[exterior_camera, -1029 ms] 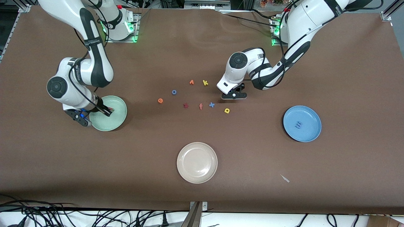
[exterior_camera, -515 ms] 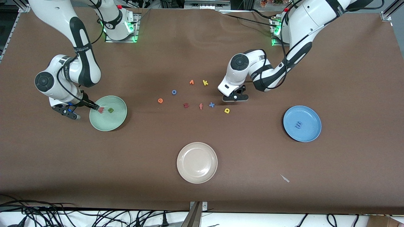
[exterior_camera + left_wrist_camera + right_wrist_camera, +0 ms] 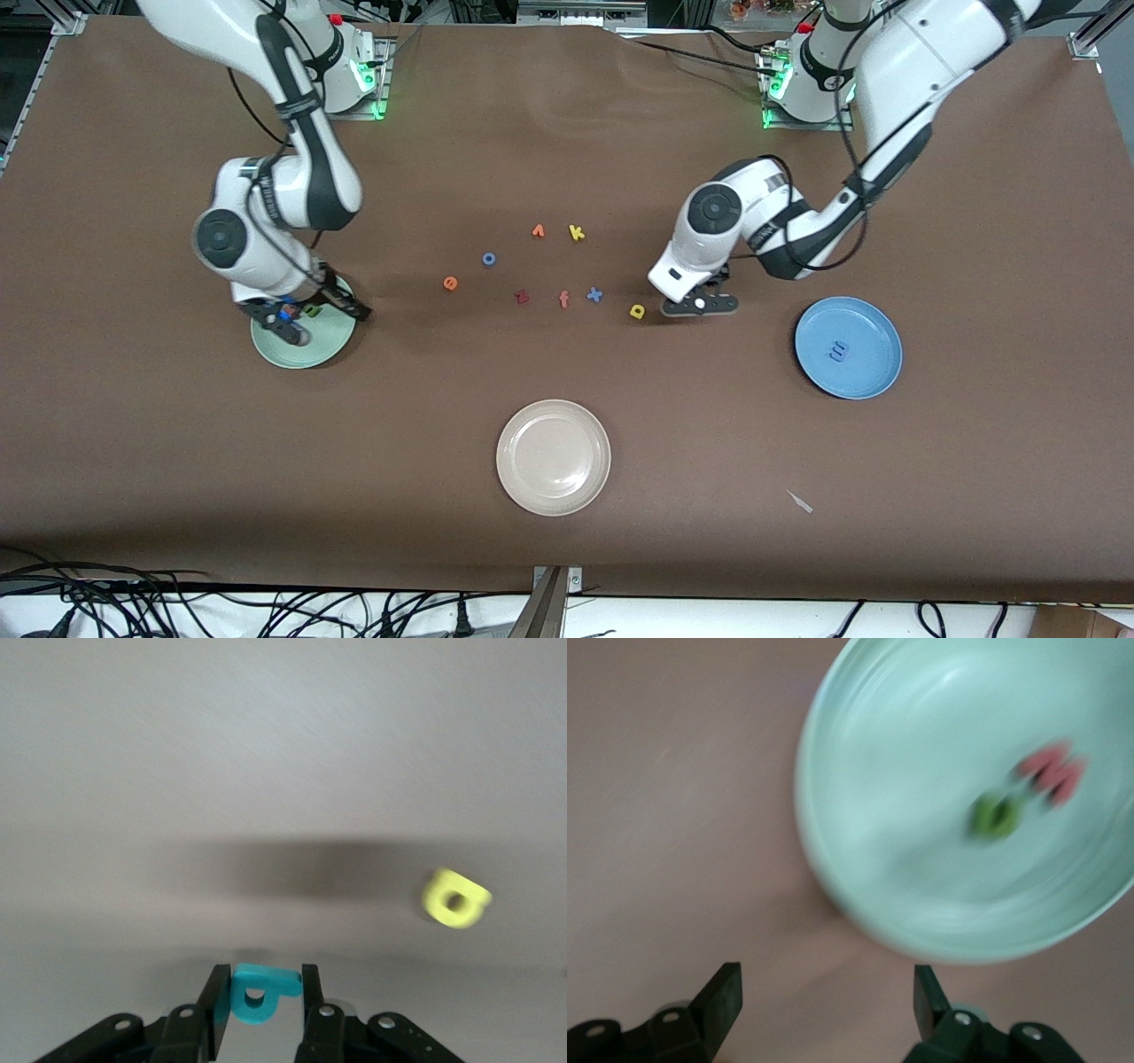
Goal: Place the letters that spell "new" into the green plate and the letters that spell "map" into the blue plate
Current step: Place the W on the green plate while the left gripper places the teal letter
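Nearest the front camera, the cream-white plate (image 3: 554, 496) sits on the brown table (image 3: 177, 443). A small pale scrap (image 3: 800, 501) lies near it, toward the left arm's end.

Farther back is the blue plate (image 3: 873, 323), toward the left arm's end, with the blue m (image 3: 837, 352) lying in it. At about the same depth, toward the right arm's end, is the green plate (image 3: 297, 354). The right wrist view shows the green n (image 3: 995, 815) and the pinkish-red w (image 3: 1052, 773) lying in it, close together. The right gripper (image 3: 306, 315) hangs over the part of that plate farthest from the front camera, its fingers spread wide with nothing between them.

The left gripper (image 3: 700, 304) is over bare table between the loose letters and the blue plate. It is clamped on the teal p (image 3: 257, 997), which is pinched between its fingertips. The yellow a (image 3: 637, 311) lies on the table just beside it.

A row runs from the yellow a toward the right arm's end: the blue x (image 3: 594, 295), the pink f (image 3: 563, 299), the dark red z (image 3: 522, 297) and the orange e (image 3: 450, 283). All of them lie flat on the cloth and apart from one another.

Farther still are a blue ring-shaped letter (image 3: 488, 259), a small orange letter (image 3: 538, 231) and the yellow k (image 3: 577, 233).
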